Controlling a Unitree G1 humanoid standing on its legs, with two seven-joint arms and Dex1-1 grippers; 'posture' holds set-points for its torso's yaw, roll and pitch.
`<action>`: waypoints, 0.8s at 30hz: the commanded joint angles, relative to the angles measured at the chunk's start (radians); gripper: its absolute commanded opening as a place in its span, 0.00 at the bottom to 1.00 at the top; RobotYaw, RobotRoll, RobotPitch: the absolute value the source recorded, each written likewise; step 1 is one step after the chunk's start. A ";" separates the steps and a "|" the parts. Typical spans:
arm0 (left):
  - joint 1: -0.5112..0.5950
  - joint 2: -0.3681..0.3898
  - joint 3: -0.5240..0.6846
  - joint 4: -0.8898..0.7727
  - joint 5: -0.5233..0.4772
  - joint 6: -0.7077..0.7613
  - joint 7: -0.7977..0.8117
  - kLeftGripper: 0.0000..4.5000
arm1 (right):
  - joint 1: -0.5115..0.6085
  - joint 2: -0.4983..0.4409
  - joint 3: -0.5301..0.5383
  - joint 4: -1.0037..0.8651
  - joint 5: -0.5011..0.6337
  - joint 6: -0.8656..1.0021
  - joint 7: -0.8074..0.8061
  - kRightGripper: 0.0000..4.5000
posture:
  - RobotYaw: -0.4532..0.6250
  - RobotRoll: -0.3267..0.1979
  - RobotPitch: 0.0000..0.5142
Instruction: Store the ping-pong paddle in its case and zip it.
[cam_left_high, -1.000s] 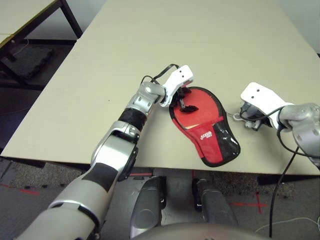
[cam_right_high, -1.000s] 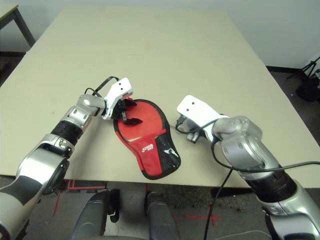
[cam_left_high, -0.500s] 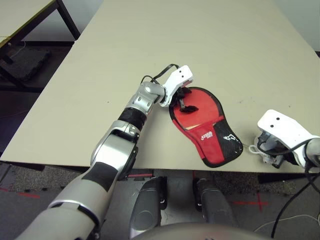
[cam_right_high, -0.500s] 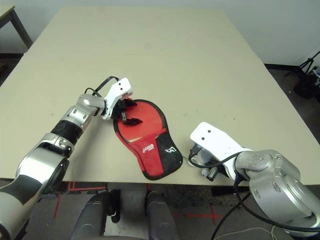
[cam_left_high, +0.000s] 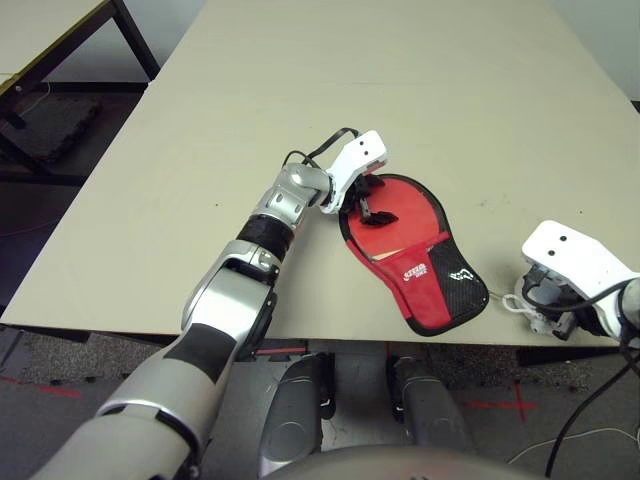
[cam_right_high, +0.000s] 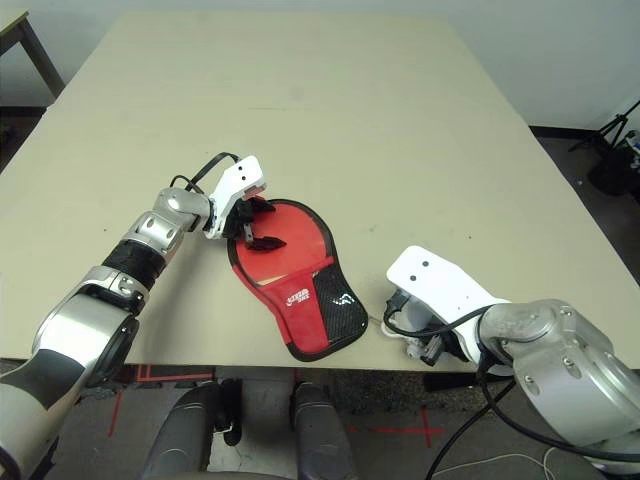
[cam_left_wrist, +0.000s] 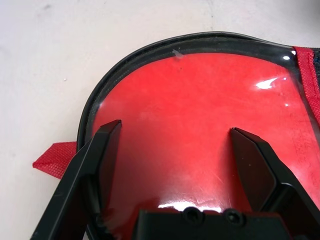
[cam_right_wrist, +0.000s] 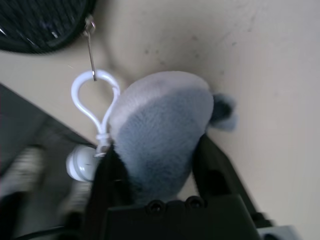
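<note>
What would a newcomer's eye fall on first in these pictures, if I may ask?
Probably the red case, lying flat near the table's front edge with its black mesh handle end toward the robot. The left claw, wide open, rests over the case's round end. To the right, at the table's edge, the right claw has a fluffy grey pouch between its fingers, tied by a white cord loop to the case's zipper pull.

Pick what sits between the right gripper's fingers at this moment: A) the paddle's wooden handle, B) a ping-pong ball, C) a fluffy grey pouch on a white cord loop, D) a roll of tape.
C: the right wrist view shows a fluffy grey pouch between the right gripper's black fingers, with its white cord loop hooked to a metal pull at the case's mesh end.
</note>
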 joint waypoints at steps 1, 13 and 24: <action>0.073 0.041 -0.042 -0.024 0.033 0.047 -0.024 1.00 | -0.119 -0.024 -0.061 0.112 0.157 0.050 0.113 0.70 | 0.30 0.62 0.35; 0.148 0.081 0.127 -0.400 -0.163 0.265 0.043 1.00 | -0.443 0.215 -0.103 0.626 0.021 -0.170 -0.207 0.99 | 0.36 0.62 0.34; 0.172 0.102 0.386 -0.433 -0.241 0.106 0.416 1.00 | -0.327 0.510 -0.285 0.785 -0.062 -0.707 -0.451 0.99 | 0.40 0.62 0.34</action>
